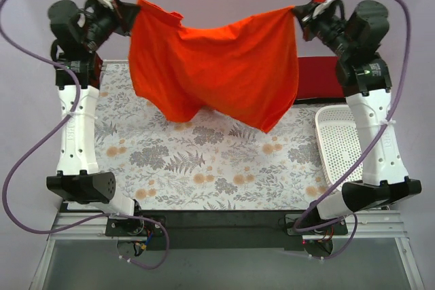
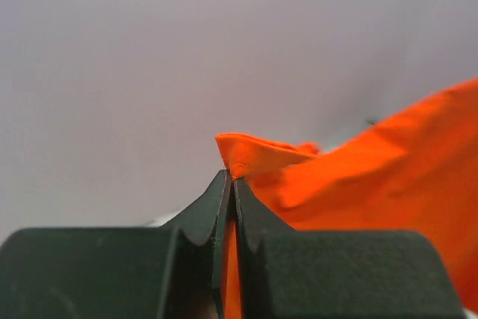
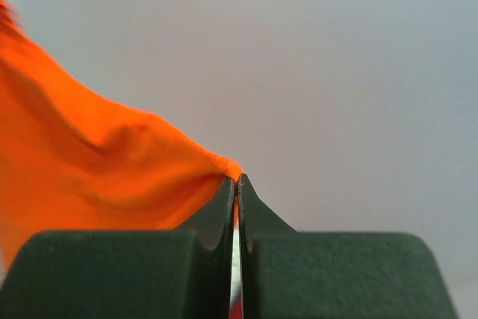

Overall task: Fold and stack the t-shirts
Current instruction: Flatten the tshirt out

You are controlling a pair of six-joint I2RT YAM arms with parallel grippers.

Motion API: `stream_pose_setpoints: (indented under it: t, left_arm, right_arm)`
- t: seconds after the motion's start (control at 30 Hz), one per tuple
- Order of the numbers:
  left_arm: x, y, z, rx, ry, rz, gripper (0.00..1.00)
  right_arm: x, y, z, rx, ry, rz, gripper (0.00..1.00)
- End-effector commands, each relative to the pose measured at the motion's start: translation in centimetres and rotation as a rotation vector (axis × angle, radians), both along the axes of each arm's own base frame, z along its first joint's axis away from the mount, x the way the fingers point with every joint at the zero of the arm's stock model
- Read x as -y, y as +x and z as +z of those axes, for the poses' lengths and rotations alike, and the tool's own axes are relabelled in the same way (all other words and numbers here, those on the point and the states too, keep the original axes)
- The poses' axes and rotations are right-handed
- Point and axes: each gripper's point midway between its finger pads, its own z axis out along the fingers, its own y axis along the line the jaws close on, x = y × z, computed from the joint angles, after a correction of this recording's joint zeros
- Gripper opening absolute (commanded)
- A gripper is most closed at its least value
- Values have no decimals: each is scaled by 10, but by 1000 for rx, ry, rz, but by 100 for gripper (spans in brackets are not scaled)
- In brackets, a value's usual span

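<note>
orange-red t-shirt [image 1: 217,73] hangs over floral cloth [image 1: 204,168]; crimson t-shirt [image 1: 318,83], white basket [image 1: 336,147] right.

White basket [image 1: 336,146] at floral cloth [image 1: 204,168] right edge.

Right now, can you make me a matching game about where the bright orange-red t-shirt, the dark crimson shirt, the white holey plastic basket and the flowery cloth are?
1. bright orange-red cotton t-shirt
2. dark crimson shirt
3. white perforated plastic basket
4. floral-patterned cloth

A. spread flat under everything
B. stretched in the air between left gripper and right gripper
C. lying far right, beyond the basket
D. sitting empty on the near right

Pairs: 1-B, 2-C, 3-D, 4-A
</note>
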Motion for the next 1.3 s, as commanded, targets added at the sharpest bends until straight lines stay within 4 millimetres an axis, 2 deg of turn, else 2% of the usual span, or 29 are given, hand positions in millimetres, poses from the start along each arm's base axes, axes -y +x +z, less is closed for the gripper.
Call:
stream_pose_setpoints:
  t: [0.0,0.03,0.07,0.1,0.13,0.17,0.2,0.23,0.27,0.3,0.33,0.37,0.43,0.47,0.5,0.53,0.6,0.73,0.8,0.9,1.0,1.03,1.07,1.13,1.17,1.2,1.23,1.27]
  left_arm:
    - [88,-53,-7,18,76,-298,0]
    - [88,-55,-7,9,63,-295,0]
    - [72,-43,-2,9,35,-183,0]
    - [55,-33,5,16,10,-83,0]
    - [36,-24,12,9,-50,-13,0]
    - [-14,-10,31,51,-105,131,0]
    - [-30,-3,37,51,-155,164,0]
    - [-36,0,47,66,-170,167,0]
    - [-17,-13,64,104,-123,48,0]
    - [8,-16,60,95,-87,-107,0]
    - [8,-16,60,95,-87,-109,0]
    - [18,-25,68,111,-109,-153,0]
    - [14,-41,88,167,-124,-122,0]
    - [10,-46,99,215,-115,-88,0]
    - [-5,-45,110,258,-147,6,0]
    - [-13,-49,114,281,-157,52,0]
    - [-27,-48,124,348,-161,134,0]
    - [-44,-21,118,351,-156,219,0]
    - [-47,-18,117,355,-140,234,0]
    - [-51,-24,119,376,-132,264,0]
    - [-50,-46,124,404,-126,271,0]
    - [-49,-54,126,419,-118,272,0]
    - [-50,-64,129,433,-117,280,0]
    - [-50,-90,133,463,-107,295,0]
    - [-52,-97,133,469,-100,312,0]
    - [-50,-120,138,497,-96,318,0]
    - [-51,-128,138,505,-93,324,0]
    - [-51,-138,139,516,-90,332,0]
  right_arm:
    - [-80,-44,11,54,-9,267,1]
    - [-88,-51,14,58,-5,291,1]
    - [-88,-52,18,61,4,282,1]
    - [-82,-41,21,67,8,231,1]
    - [-69,-35,35,105,9,160,1]
    - [-50,-22,44,134,9,62,1]
    - [-27,-1,50,153,32,-17,1]
    - [-13,-2,72,201,64,-48,1]
    - [-8,8,75,202,86,-58,1]
    - [-18,-3,88,238,81,6,1]
    - [-18,-3,89,240,81,7,1]
    - [-29,-11,88,238,78,69,1]
    - [-37,-37,98,274,78,122,1]
    - [-34,-48,98,284,84,116,1]
    - [-30,-52,102,313,82,94,1]
    - [-22,-56,114,375,93,57,1]
    - [-9,-44,109,386,65,-35,1]
    - [-7,-23,102,394,38,-86,1]
    - [-7,-15,96,389,22,-100,1]
    - [-1,-16,100,405,19,-130,1]
    - [3,-34,109,430,26,-127,1]
    - [3,-35,103,418,20,-123,1]
    - [7,-50,111,442,26,-122,1]
    - [8,-58,105,433,21,-120,1]
    - [14,-78,113,461,29,-122,1]
    - [16,-85,113,467,30,-123,1]
    - [14,-87,104,451,23,-110,1]
    - [20,-111,112,484,33,-105,1]
